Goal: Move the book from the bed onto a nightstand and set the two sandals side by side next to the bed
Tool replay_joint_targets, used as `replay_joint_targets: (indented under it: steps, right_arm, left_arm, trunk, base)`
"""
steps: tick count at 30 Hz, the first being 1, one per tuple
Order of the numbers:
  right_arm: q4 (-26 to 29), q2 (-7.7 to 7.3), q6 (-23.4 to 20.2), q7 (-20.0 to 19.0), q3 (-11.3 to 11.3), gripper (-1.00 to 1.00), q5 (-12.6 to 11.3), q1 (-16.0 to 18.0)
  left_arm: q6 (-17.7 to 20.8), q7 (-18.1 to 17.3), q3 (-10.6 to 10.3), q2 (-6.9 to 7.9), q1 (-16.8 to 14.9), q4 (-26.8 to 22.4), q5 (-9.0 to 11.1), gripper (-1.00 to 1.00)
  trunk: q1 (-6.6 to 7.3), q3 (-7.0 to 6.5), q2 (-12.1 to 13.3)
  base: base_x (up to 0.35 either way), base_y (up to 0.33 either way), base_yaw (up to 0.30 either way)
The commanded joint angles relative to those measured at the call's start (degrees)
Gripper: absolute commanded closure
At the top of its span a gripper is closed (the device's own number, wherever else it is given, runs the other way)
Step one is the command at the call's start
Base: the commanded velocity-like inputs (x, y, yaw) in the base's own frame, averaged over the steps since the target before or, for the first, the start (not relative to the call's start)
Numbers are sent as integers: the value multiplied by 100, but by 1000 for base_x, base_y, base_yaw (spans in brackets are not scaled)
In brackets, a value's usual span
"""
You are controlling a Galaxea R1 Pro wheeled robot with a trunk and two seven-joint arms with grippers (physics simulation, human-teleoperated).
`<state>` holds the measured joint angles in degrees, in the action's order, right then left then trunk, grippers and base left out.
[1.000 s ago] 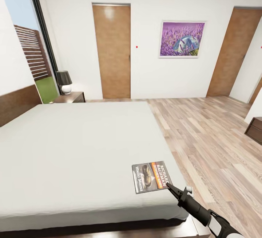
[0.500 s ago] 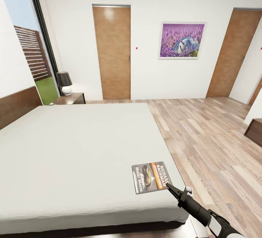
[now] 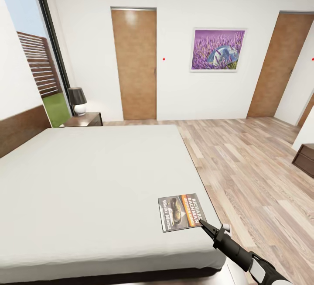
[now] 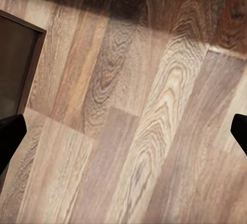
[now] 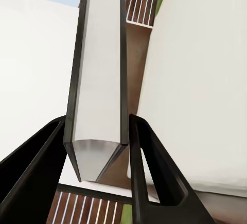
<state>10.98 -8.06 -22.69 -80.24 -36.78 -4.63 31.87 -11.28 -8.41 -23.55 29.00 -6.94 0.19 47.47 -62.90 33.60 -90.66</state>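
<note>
The right arm is seen reaching up from the lower right of the head view, slanted toward the bed (image 3: 87,180), with the right pincer (image 3: 203,223) at the near right corner of the mattress. The pincer is closed on the edge of the book (image 3: 179,211), the page side being clamped between both fingers (image 5: 154,172) in the right wrist view; the book is held level above the bed near its right edge. The left pincer (image 4: 123,131) is held wide open over bare wood floor (image 4: 144,131), nothing gripped.
</note>
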Motion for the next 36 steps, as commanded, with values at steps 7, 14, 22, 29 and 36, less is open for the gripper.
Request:
replay_joint_targets:
  steps: [7,14,22,29,36]
  right_arm:
    - [9,-8,-66,-1,48,100,-27,2]
    - [0,-4,-65,14,46,100,-32,-3]
    - [-13,-3,-68,16,41,100,-45,-5]
    - [-19,-3,-69,17,38,100,-47,-6]
    - [-24,-3,-65,17,32,100,-47,-6]
  left_arm:
    - [-13,-29,-45,0,0,7,60,-100]
    - [-13,-29,-45,0,0,7,60,-100]
    - [-10,-29,-59,0,0,7,60,-100]
    - [-14,-29,-62,0,0,7,60,-100]
    - [-14,-29,-62,0,0,7,60,-100]
  trunk:
    - [155,-121,279]
    - [309,-246,560]
    - [484,-390,881]
    - [638,-516,1162]
    - [792,-641,1443]
  base:
    - [0,0,0]
    - [0,0,0]
    - [0,0,0]
    - [0,0,0]
    - [0,0,0]
